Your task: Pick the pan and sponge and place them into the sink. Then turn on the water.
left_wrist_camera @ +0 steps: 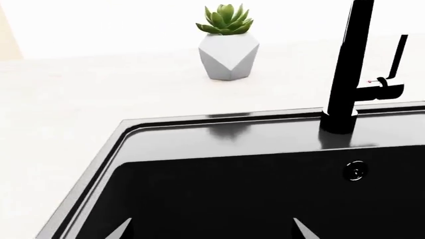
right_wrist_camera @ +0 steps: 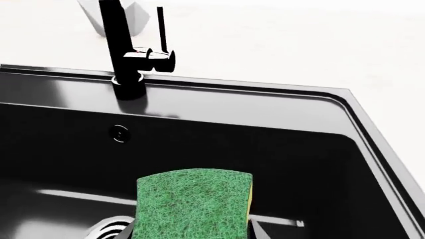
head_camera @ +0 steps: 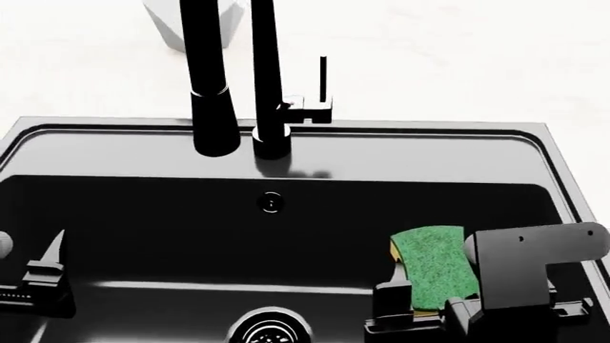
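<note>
1. Nearest the head camera, low at the left edge, the left claw (head_camera: 38, 275) hangs over the sink (head_camera: 533, 153); its pale finger tips stand apart with nothing between them, so it is released.
2. Next comes the round metal drain (head_camera: 271, 329), at the bottom of the black basin, partly cut by the frame edge.
3. Above it, on the back wall, sits the small round overflow hole (head_camera: 271, 203).
4. Behind that wall rises the black faucet (head_camera: 270, 93), its thick spout (head_camera: 214, 107) pointing down over the basin and its thin lever (head_camera: 323, 75) standing upright to the right; no stream shows under the spout.
5. A white faceted pot holding a succulent (left_wrist_camera: 228, 49) stands on the pale worktop (left_wrist_camera: 79, 99) behind the sink's back edge, just left of the faucet.
6. Further right, the sponge (head_camera: 433, 268) is green side toward the head camera, clenched between the fingers of the right claw (head_camera: 419, 296), inside the sink's outline right of the drain.
7. Whether the sponge touches the basin floor cannot be told.
</note>
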